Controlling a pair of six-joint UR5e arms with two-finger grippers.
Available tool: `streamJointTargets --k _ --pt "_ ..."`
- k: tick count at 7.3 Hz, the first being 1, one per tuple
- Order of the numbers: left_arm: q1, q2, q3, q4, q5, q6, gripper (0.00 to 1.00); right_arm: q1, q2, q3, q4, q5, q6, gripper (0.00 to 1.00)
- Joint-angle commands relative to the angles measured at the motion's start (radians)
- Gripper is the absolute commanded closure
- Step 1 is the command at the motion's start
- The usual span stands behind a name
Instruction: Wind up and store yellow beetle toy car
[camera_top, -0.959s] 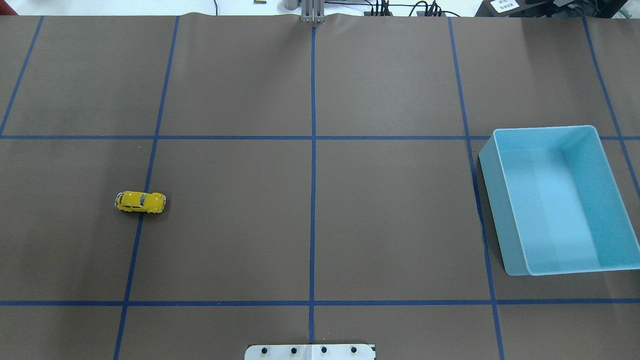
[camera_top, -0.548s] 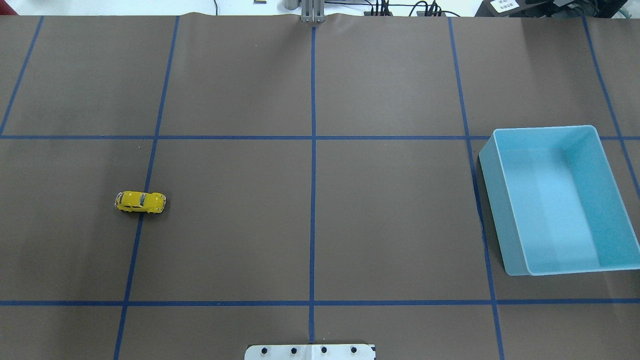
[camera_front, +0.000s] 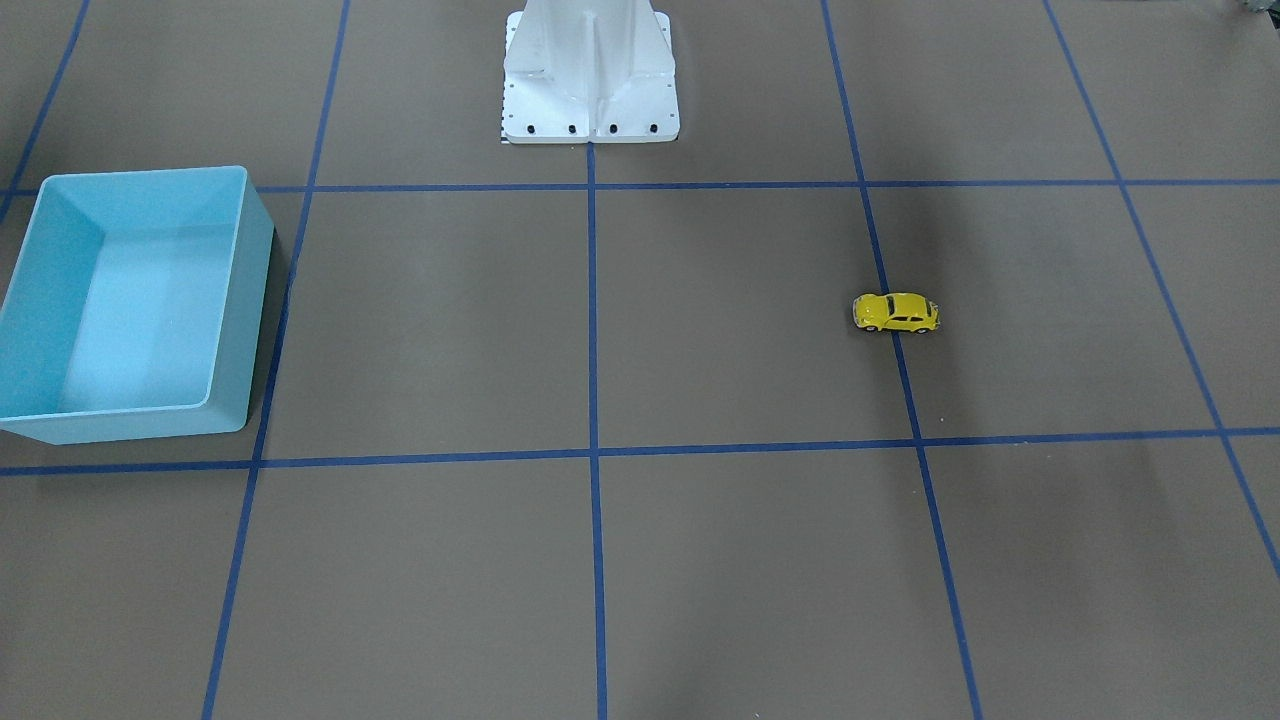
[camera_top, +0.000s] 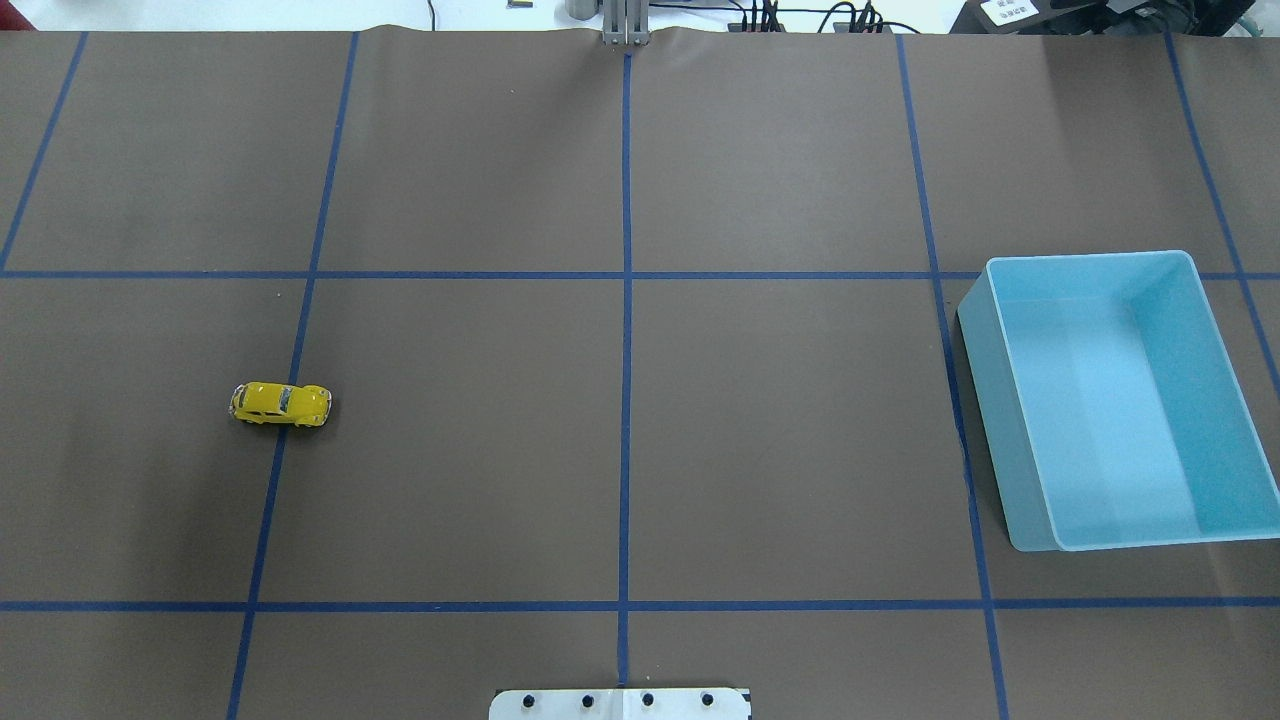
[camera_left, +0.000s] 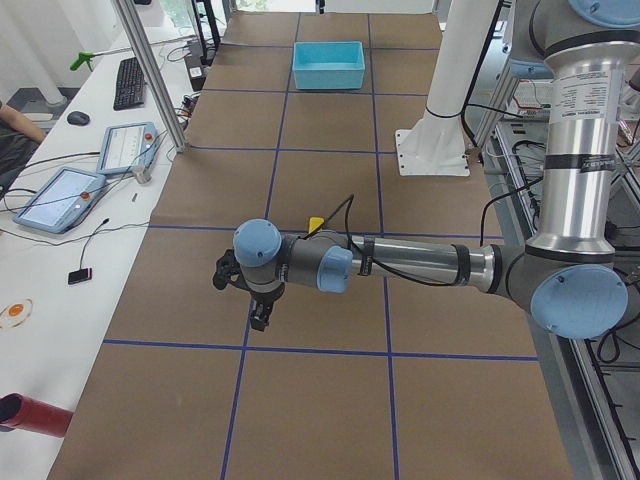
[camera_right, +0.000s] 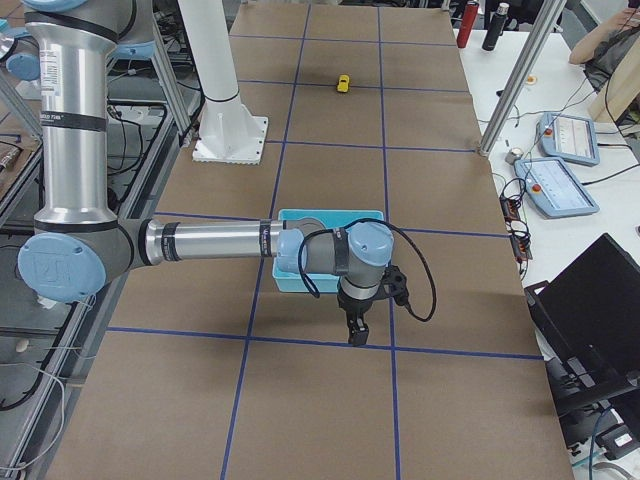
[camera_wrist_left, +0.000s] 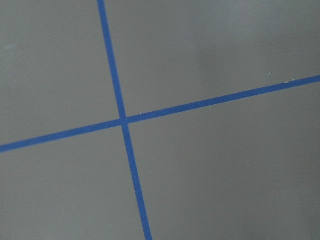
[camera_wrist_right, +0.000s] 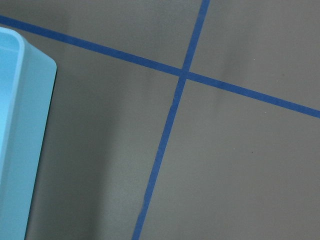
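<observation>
Only the two side cams catch the arms: from the table's left end you get the left gripper (camera_left: 259, 318) hanging over the brown table (camera_top: 800, 450) near a crossing of the blue tape lines (camera_top: 626, 400), and from the right end the right gripper (camera_right: 357, 333) hanging just beside the light blue bin (camera_top: 988, 400). Both point down. Honestly, from those angles I can't tell how wide either set of jaws is. The overhead and front views are the ones that really give you the layout. The yellow beetle toy car (camera_top: 281, 404) sits on its wheels on the robot's left side of the table, right on top of one tape line, and well apart from the bin over on the right side. The wrist cams add little: the left one is just a tape cross, the right one a tape cross plus a corner of the bin. The car's tiny, with glossy bright yellow paint, a rounded body, dark windows and small dark wheels. Its long axis runs side to side across the overhead view, a touch skewed, so it lies crosswise over that tape line. It's too small for me to call which end is the nose.
</observation>
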Motion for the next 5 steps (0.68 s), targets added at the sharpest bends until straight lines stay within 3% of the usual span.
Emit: streamJointTargets --k 1,3,5 --pt "0.140 0.029 -0.004 -0.226 0.012 -0.001 0.00 0.010 -0.012 -0.001 0.000 -0.001 0.000 0.01" --pt "0.237 0.041 -0.002 -0.346 0.004 -0.001 0.00 0.011 -0.014 -0.001 0.000 -0.001 0.000 0.00" --pt "0.332 0.048 -0.083 -0.304 0.012 -0.004 0.00 0.014 -0.018 -0.002 0.000 -0.001 0.000 0.01"
